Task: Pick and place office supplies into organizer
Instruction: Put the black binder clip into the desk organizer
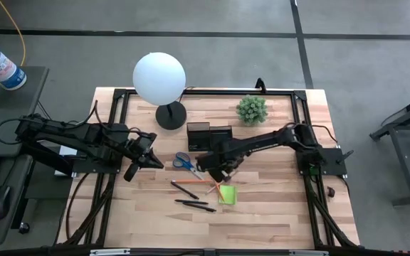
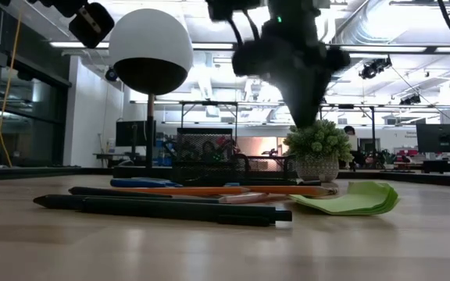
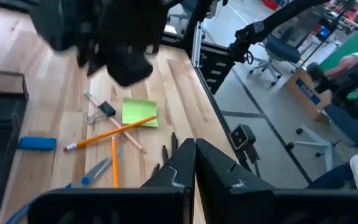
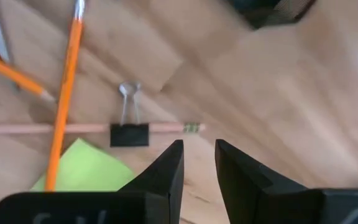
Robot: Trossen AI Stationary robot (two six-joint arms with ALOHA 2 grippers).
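Note:
The office supplies lie loose on the wooden table: blue-handled scissors (image 1: 184,162), orange pencils (image 1: 212,186), black pens (image 1: 194,206) and a lime-green sticky pad (image 1: 227,194). A small black binder clip (image 4: 129,134) sits on a pale pencil (image 4: 166,128), next to the pad (image 4: 79,167). The black organizer (image 1: 208,135) stands just beyond them. My right gripper (image 4: 197,155) hangs open above the table, pointing down, close beside the clip, with nothing between its fingers. My left gripper (image 3: 194,163) waits shut and raised over the table's left part (image 1: 144,160).
A lamp with a white globe (image 1: 159,78) and a round black base (image 1: 171,115) stands at the far side, left of the organizer. A small potted plant (image 1: 251,109) stands at the far right. Bare wood stretches along the table's near edge (image 1: 205,231).

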